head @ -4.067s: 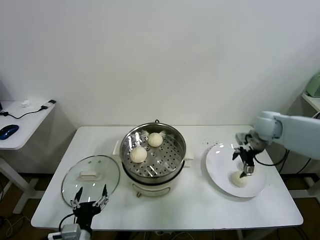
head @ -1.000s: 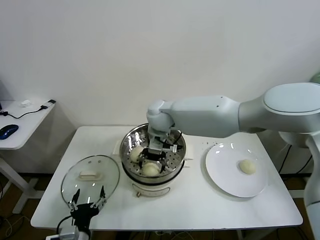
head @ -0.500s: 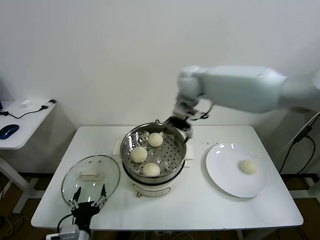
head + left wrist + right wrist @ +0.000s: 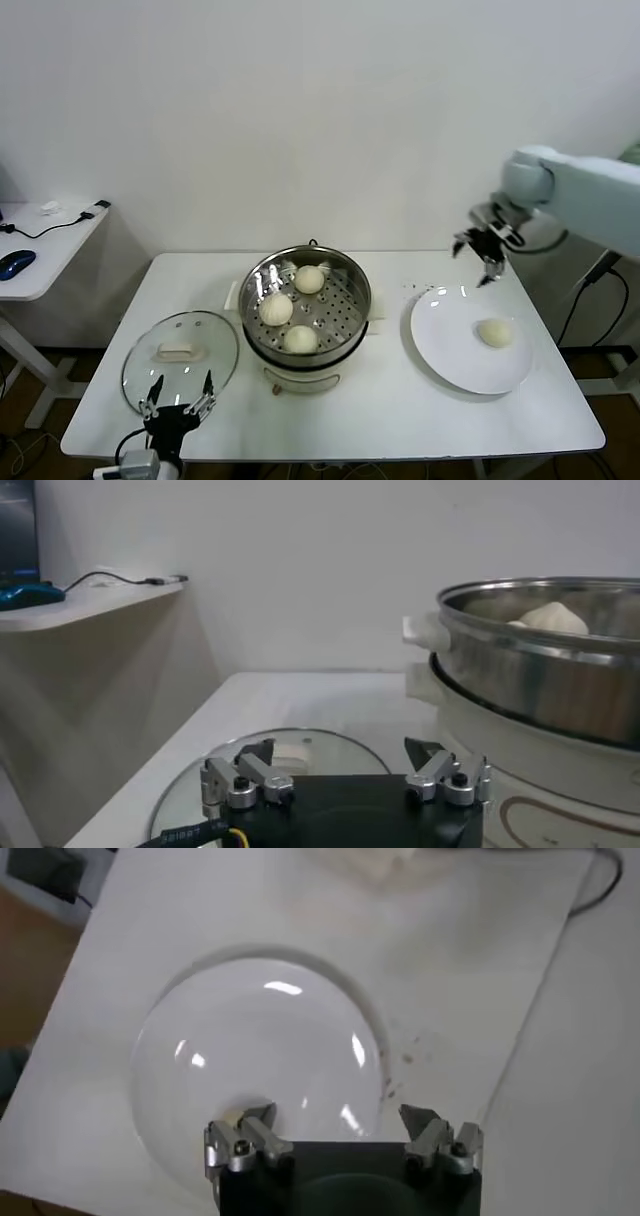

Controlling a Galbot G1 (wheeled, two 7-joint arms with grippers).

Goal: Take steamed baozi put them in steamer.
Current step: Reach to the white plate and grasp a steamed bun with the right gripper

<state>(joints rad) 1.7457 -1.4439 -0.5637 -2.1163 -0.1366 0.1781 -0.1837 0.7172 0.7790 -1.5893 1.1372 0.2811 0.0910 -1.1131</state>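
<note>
Steamed baozi, four in all. Three lie on the perforated tray inside the steamer: one at the far side, one toward the robot's left, one at the near side. The fourth bun rests alone on the white plate, on the table to the right of the steamer.

Right gripper: raised above the plate's far edge, jaws spread wide and holding nothing; the lone bun sits below and nearer the robot, apart from the fingers. Its wrist view looks down on the plate's rim and bare table, with the bun mostly hidden behind the left finger.

Left gripper: low at the table's near edge, just this side of the glass lid, jaws likewise spread and empty. From its wrist view the steamer wall rises beside it, one bun top showing over the rim; the others are hidden behind the steel.

Lid lies flat beside the steamer, white handle up. A side desk with a blue mouse and cable stands well apart at the left.
</note>
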